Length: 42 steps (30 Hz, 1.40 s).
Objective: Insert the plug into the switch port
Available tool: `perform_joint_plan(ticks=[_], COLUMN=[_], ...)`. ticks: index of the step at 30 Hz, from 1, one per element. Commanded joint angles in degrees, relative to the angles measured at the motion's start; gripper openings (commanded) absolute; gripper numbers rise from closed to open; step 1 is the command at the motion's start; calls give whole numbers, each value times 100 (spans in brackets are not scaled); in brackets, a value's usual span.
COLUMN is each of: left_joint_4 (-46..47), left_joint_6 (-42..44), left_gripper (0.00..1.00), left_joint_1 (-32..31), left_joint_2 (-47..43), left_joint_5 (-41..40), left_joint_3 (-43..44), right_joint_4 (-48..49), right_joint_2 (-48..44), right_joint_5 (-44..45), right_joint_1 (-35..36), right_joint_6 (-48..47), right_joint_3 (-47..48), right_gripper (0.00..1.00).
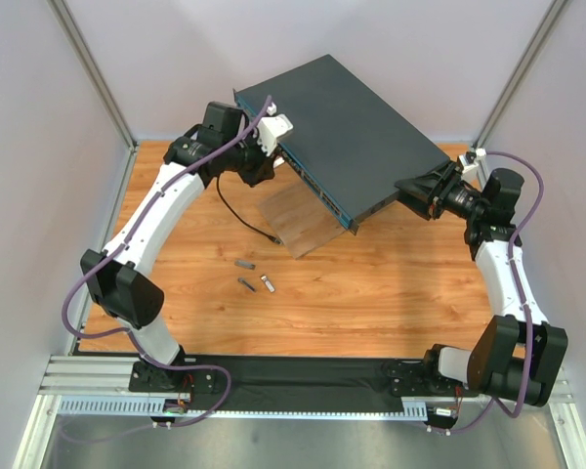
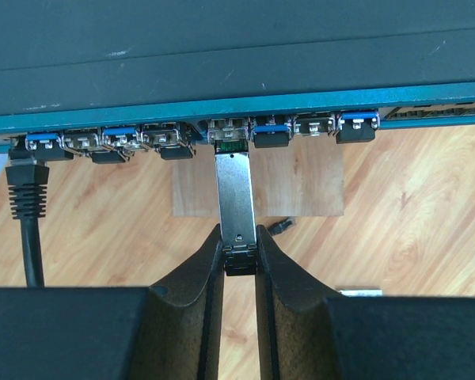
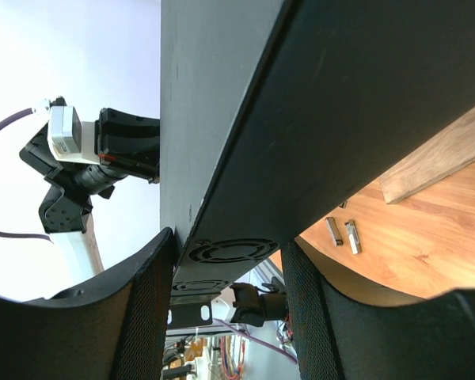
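Observation:
The switch point(image 1: 347, 132) is a flat dark grey box whose teal-blue front edge point(image 2: 301, 103) carries a row of small ports. My left gripper point(image 2: 240, 245) is shut on the rear end of a silver plug point(image 2: 236, 194). The plug points straight at the front edge, and its tip sits at the mouth of a middle port point(image 2: 228, 145); I cannot tell how deep it is. In the top view the left gripper point(image 1: 273, 147) is at the switch's front left. My right gripper point(image 3: 229, 253) is shut on the switch's right end point(image 3: 222, 253), one finger on each face; it also shows in the top view point(image 1: 422, 191).
A pale wooden board point(image 1: 298, 223) lies under the switch's front edge. A black cable point(image 2: 28, 198) is plugged into the leftmost port and trails over the table point(image 1: 239, 215). Several ports hold blue-tabbed modules point(image 2: 356, 123). Three loose small modules point(image 1: 256, 278) lie on the wooden table.

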Motion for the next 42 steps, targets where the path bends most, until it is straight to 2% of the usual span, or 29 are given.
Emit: perform_joint_plan(ticks=[1, 10, 25, 32, 42], left_joint_4=[455, 394, 200, -2, 95], left_joint_6=[-362, -626, 138, 411, 33], left_gripper=[0, 0, 0, 0, 0], left_joint_1=[-126, -100, -82, -74, -74], left_joint_2=[101, -109, -365, -268, -259], left_joint_5=[792, 960, 766, 758, 706], left_joint_3=[250, 4, -233, 39, 40], right_joint_4=[-85, -498, -815, -841, -903], right_joint_2=[193, 202, 351, 377, 386], right_joint_5=[674, 753, 815, 824, 833], right_joint_1=[-27, -27, -27, -27, -27], right_joint_6=[-557, -943, -1198, -1216, -1242], right_joint_3=[93, 277, 602, 629, 655], right_gripper=[0, 0, 0, 0, 0])
